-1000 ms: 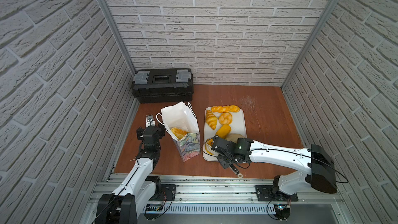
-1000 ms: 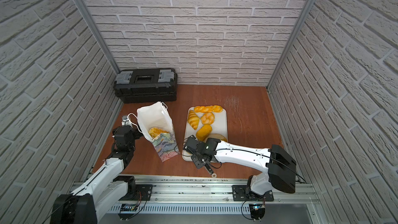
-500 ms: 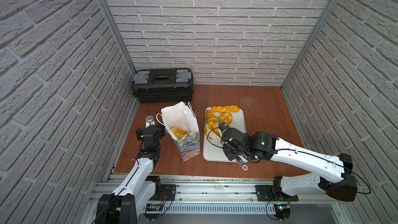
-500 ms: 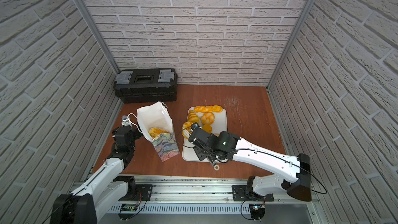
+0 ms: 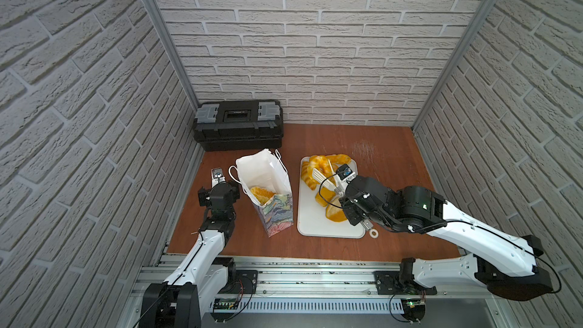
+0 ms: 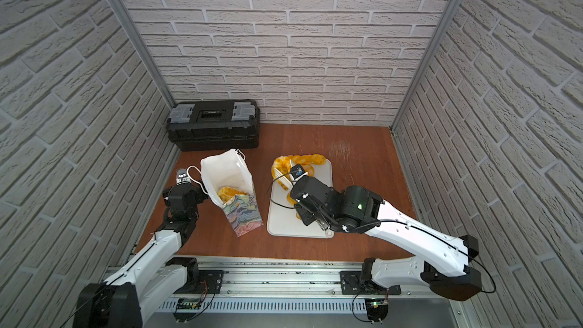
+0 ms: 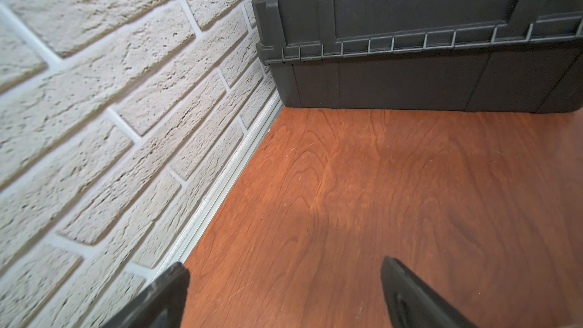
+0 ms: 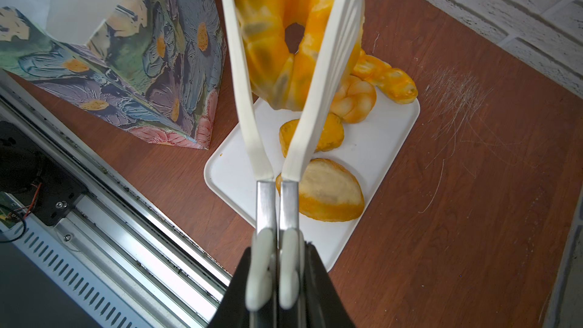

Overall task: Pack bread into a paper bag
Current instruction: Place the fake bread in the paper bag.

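Right gripper [image 8: 273, 279] jaws are clenching white tongs [image 8: 328, 67], which are pinching the ring [image 8: 265, 48] across its band, lifted over the tray [image 8: 372, 153] beside the paper bag [image 8: 157, 67]; it is looking glossy, likely light and slippery. Left gripper [image 7: 284, 266] jaws are standing released, empty. The bagged piece [image 5: 261, 193] is resisting identification.

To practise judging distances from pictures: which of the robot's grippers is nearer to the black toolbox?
Left. The left gripper, open, faces the black toolbox from just in front of it. The right gripper, shut on the tongs, is over the white tray, farther off.
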Controlling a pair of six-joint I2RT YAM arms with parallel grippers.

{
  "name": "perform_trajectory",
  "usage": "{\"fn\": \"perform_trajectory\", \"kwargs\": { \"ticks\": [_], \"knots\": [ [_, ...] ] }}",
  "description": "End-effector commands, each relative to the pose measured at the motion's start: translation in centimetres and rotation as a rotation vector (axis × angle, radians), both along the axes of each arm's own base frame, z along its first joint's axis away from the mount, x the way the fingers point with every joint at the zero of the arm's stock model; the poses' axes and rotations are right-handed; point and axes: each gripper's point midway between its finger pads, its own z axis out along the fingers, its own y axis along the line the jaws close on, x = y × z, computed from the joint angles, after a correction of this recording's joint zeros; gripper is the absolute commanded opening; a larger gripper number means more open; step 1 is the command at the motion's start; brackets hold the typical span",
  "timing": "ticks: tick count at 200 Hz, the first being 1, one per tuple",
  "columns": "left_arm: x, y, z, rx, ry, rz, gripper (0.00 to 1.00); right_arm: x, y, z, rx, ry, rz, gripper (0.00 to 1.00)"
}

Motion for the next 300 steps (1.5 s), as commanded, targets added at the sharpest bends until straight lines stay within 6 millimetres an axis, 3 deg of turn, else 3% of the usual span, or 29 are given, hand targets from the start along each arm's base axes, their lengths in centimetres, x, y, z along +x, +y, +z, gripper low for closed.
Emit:
{"fn": "perform_trajectory", "kwargs": {
  "ticks": [1, 59, 132, 218, 262, 300],
  "knots": [
    [0.4, 0.2, 1.4, -0.004, -0.046, 0.020, 0.98, 1.1, 1.3, 1.8, -0.010, -0.049, 0.037, 0.16],
    [0.6, 0.2, 1.2, 0.006, -0.033, 0.021, 0.98, 1.9, 4.7, 6.7, 0.056, -0.117, 0.147, 0.15],
    [0.7, 0.3, 0.9, 0.006, -0.022, 0.024, 0.98, 1.9, 6.4, 10.7, 0.125, -0.189, 0.229, 0.15],
    [0.5, 0.5, 0.8, 0.011, -0.016, 0.033, 0.98, 1.4, 10.8, 12.6, 0.172, -0.204, 0.359, 0.15],
    [0.8, 0.5, 0.5, 0.011, -0.010, 0.034, 0.98, 0.8, 12.6, 11.3, 0.166, -0.166, 0.401, 0.14],
    [0.9, 0.4, 0.2, 0.010, -0.003, 0.032, 0.98, 0.1, 14.2, 11.5, 0.179, -0.162, 0.450, 0.14]
  ]
}}
